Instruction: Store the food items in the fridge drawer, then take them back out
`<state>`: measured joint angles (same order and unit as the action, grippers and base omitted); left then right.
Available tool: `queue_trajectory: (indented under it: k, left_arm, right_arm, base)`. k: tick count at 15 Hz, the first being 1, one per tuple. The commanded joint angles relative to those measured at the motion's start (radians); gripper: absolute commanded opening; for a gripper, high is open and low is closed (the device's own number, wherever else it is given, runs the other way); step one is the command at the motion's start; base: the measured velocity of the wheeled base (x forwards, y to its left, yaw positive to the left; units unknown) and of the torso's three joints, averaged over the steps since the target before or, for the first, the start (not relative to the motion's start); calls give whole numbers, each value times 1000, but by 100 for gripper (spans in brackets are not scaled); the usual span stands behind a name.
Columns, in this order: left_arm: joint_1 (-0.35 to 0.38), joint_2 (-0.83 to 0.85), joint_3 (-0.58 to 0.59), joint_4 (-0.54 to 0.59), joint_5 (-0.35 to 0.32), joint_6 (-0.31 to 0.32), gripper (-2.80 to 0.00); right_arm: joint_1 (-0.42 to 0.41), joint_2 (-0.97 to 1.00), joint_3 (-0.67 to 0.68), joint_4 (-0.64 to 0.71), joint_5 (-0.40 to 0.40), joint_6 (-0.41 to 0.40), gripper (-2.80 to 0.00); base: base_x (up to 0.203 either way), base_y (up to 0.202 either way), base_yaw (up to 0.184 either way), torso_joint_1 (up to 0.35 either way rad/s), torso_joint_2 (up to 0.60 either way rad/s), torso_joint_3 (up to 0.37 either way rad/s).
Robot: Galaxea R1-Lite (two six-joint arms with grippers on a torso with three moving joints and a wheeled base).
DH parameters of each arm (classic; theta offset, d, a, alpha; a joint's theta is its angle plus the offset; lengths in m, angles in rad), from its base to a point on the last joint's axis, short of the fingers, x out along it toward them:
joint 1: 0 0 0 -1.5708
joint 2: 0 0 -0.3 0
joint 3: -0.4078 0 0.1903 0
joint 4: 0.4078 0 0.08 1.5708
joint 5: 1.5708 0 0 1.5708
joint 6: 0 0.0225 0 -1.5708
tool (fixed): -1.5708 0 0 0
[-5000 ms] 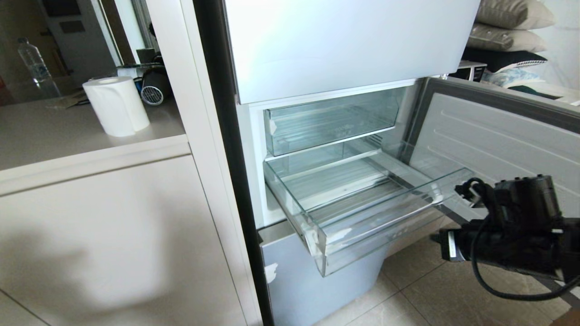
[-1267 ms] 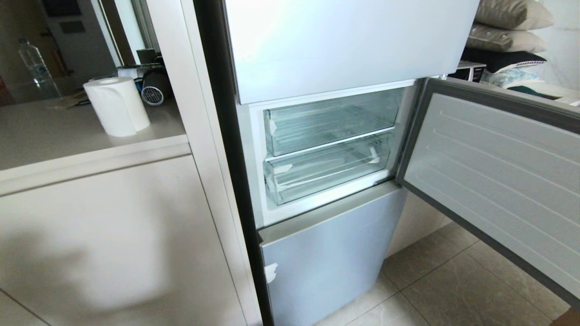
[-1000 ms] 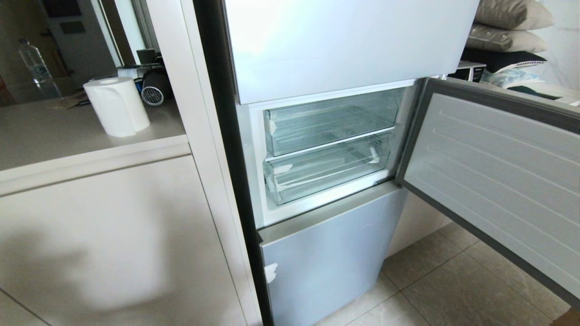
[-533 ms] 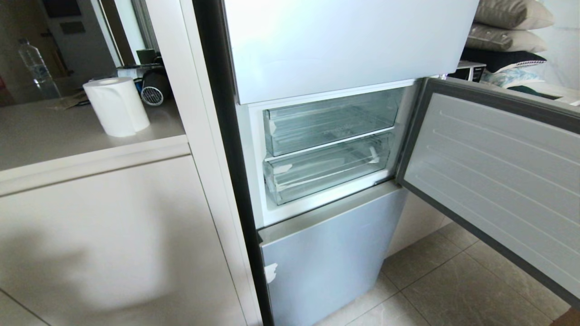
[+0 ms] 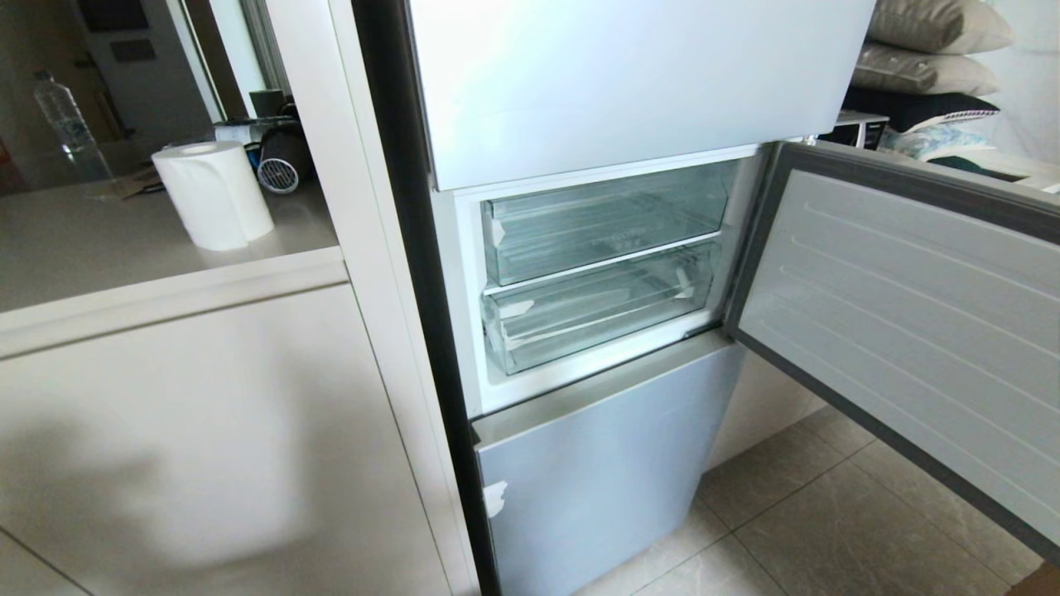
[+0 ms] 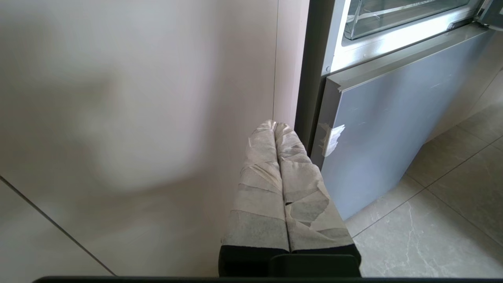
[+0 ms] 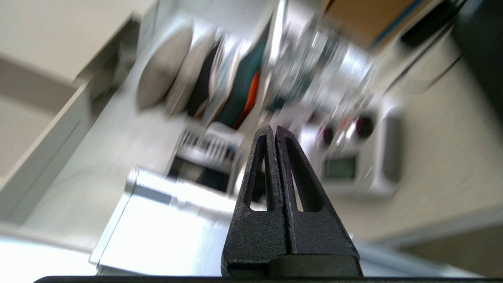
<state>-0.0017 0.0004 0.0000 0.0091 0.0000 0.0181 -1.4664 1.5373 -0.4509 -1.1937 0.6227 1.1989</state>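
The fridge drawer is the lower clear bin in the open fridge compartment. It is pushed fully in, with white tape scraps at its corners, and its bottom edge also shows in the left wrist view. No food items are in view. My left gripper has tape-wrapped fingers pressed together, shut on nothing, low beside the cabinet panel left of the fridge. My right gripper is shut and empty, pointing at a blurred room scene. Neither arm appears in the head view.
A second clear bin sits above the drawer. The open fridge door swings out to the right over the tiled floor. A paper towel roll and a bottle stand on the counter to the left.
Five seconds ago the drawer was pulled out with my right arm beside it; now it is pushed in and the arm has left the head view. That view has stayed the same over the last second.
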Motion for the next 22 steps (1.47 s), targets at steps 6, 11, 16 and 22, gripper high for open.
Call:
queue_trajectory:
  k: [6, 11, 16, 22]
  left_arm:
    - [0, -2, 0, 0, 0, 0, -280]
    - [0, -2, 0, 0, 0, -1, -280]
    - [0, -2, 0, 0, 0, 0, -280]
    - [0, -2, 0, 0, 0, -1, -280]
  right_arm:
    - [0, -22, -6, 95, 155, 44, -280]
    - [-4, -115, 39, 106, 179, 43, -280]
    - [-39, -182, -236, 193, 158, 49, -280]
    - [-35, -117, -972, 1247, 147, -151, -280]
  base:
    - [0, 0, 0, 0, 0, 0]
    - [0, 0, 0, 0, 0, 0]
    - [0, 0, 0, 0, 0, 0]
    - [0, 0, 0, 0, 0, 0]
